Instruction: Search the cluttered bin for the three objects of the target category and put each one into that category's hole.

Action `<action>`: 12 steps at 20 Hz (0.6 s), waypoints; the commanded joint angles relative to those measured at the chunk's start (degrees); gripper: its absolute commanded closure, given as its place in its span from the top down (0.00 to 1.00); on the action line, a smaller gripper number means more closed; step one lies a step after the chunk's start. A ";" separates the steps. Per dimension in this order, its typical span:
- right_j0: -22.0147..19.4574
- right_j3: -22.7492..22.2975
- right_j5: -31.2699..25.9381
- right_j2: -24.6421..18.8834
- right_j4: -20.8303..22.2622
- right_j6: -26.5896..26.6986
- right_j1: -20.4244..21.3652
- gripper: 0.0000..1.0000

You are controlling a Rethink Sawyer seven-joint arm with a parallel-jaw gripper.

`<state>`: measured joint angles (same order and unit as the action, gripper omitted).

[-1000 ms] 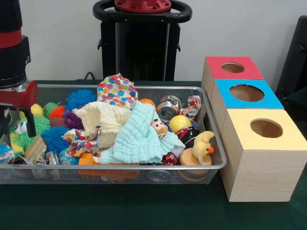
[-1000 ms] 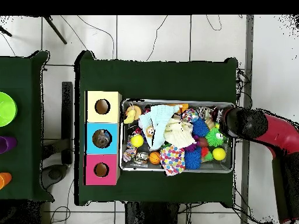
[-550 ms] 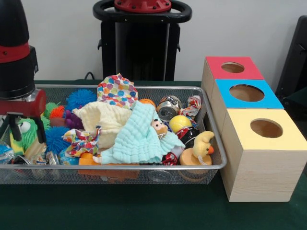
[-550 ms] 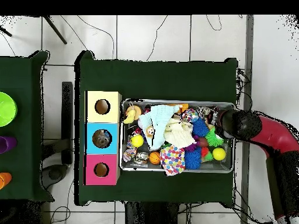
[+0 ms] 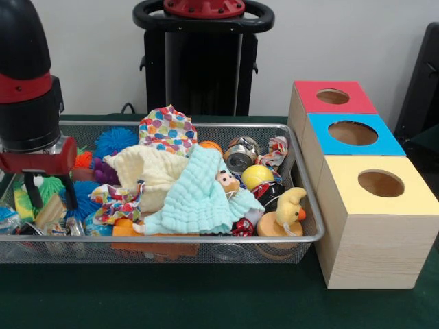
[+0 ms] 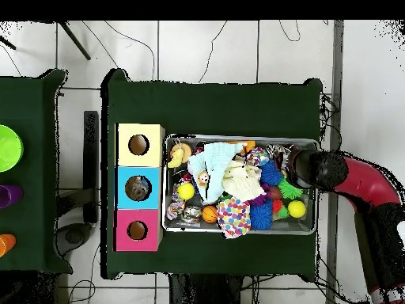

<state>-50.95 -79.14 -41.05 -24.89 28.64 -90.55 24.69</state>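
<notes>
Claw (image 5: 49, 191): at the left end of the bin, its two black fingers (image 5: 69, 194) set apart and pointing down, holding nothing.
Spiky balls: a green one (image 5: 49, 186) sits between the fingers, a blue one (image 5: 84, 195) just to their right.
Bin (image 5: 171, 247): a wire basket on the green tabletop (image 5: 206, 301), full of toys and cloths.
Mint cloth (image 5: 199, 195): in the middle, well right of the claw.
Yellow ball (image 5: 256, 176): near the right end, far from the claw.
Boxes: red (image 5: 332, 96), blue (image 5: 352, 133) and yellow (image 5: 378, 185), each with a round hole, just right of the bin.

Arm (image 5: 26, 75): black rounded casing, red band, red wrist plate; pincer (image 5: 49, 193) with thin black prongs.
</notes>
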 commanded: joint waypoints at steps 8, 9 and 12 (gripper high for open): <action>-1.66 3.86 -3.89 -7.05 4.17 19.22 -1.79 1.00; -1.71 3.98 -4.21 -7.14 4.18 19.41 -1.82 1.00; -1.59 4.48 -4.98 -7.26 4.14 19.75 -1.71 1.00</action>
<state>-51.26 -77.39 -41.06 -27.44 28.97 -90.04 24.66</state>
